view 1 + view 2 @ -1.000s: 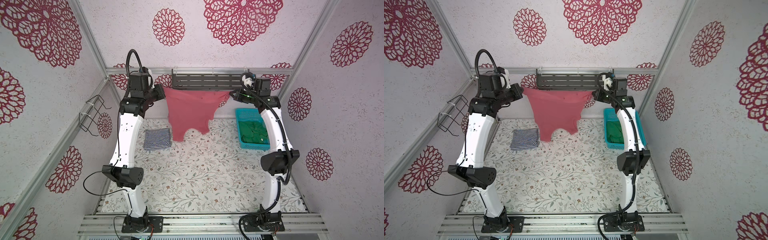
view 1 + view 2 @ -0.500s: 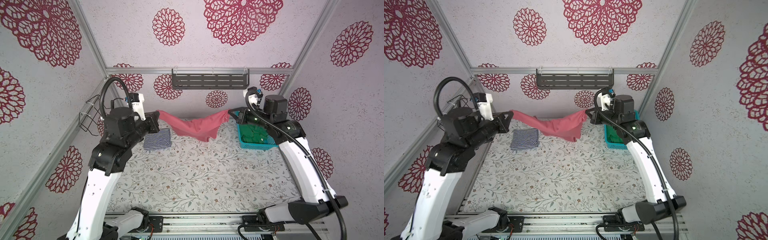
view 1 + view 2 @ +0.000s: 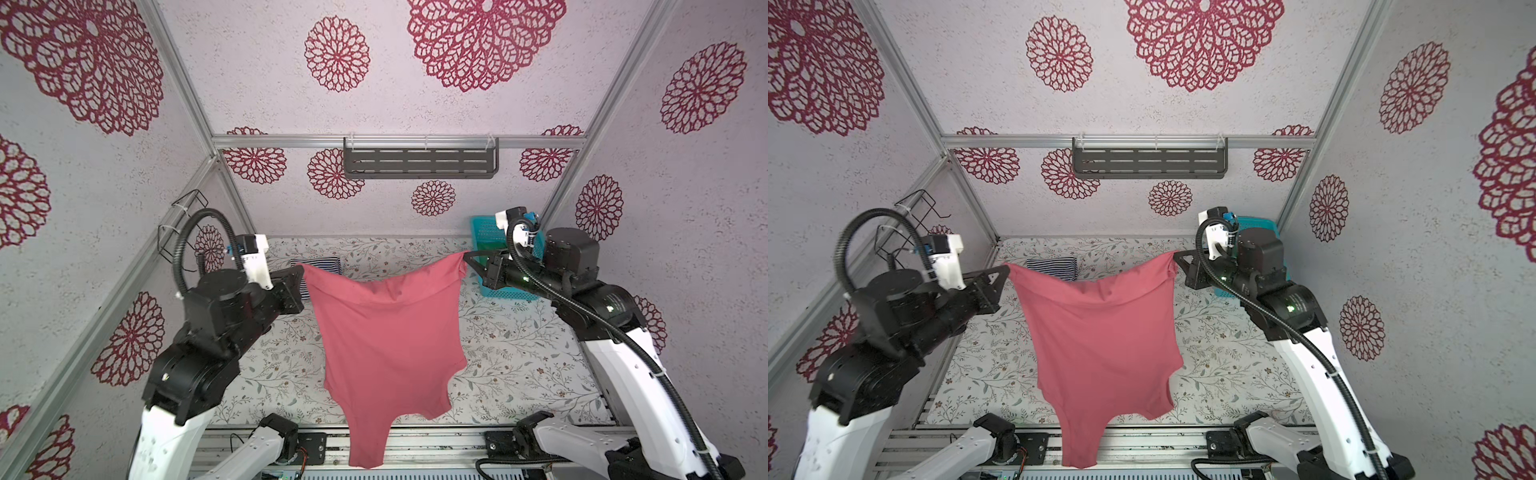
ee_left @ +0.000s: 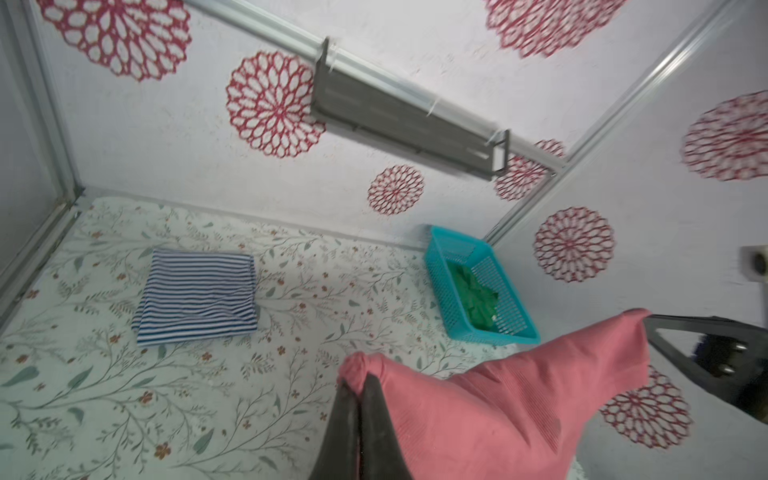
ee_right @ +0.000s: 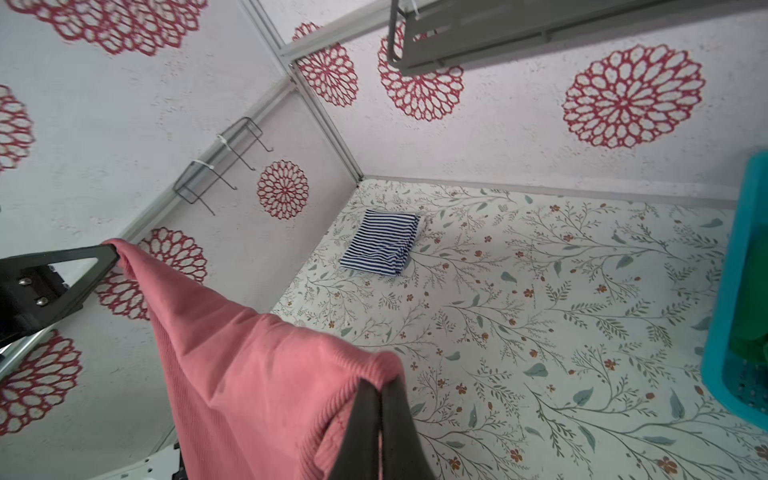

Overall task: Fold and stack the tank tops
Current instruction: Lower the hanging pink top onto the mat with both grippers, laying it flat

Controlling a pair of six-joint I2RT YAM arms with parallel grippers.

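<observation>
Pinched red-pink tank top tight in left claw at one corner, in right claw at the other; dangled it below both.

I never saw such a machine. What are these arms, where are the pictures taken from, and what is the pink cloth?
These are two robot arms with grippers. Two pictures look down on the whole scene; two come from cameras on the wrists. The left gripper and the right gripper each pinch one corner of the red-pink tank top, which hangs between them above the table. A folded striped tank top lies on it; a green tank top sits in the teal basket.
</observation>
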